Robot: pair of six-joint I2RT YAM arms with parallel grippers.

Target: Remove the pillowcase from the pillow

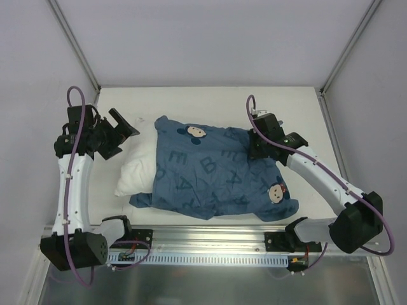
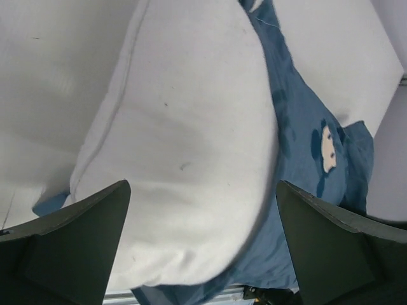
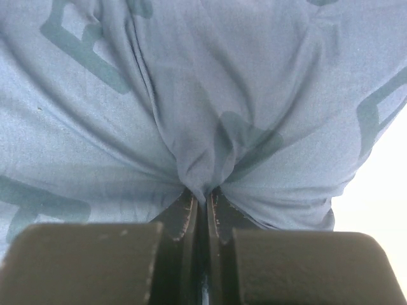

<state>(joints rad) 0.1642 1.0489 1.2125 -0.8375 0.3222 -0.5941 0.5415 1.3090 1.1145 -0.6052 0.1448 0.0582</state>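
Your right tool (image 3: 200, 203) is pinched shut on a fold of the pillowcase (image 3: 191, 95). In the right wrist view the two fingertips meet with a gathered ridge of blue cloth caught between them, and creases fan out from that spot. From above, that right tool (image 1: 257, 143) sits on the far right part of the pillowcase (image 1: 210, 171), pointing left over the cloth.

Your left tool (image 2: 203, 254) stands wide and holds nothing. In the left wrist view its dark fingers (image 2: 70, 248) frame the white pillow (image 2: 184, 140), one on each side of the bare end. You cannot tell from either view whether they touch it. From above, the left tool (image 1: 121, 135) is just beside the far left corner of the pillow (image 1: 137, 168).

The pillow pokes out of the left end of the pillowcase, with a white bulge showing there. The rest of it is covered by the blue cloth. The pillowcase lies rumpled across the middle of the bench (image 1: 210, 105) and runs to the near right. One mouse face (image 1: 196, 132) shows near its far edge and another mouse face (image 1: 276, 192) near its near right corner.
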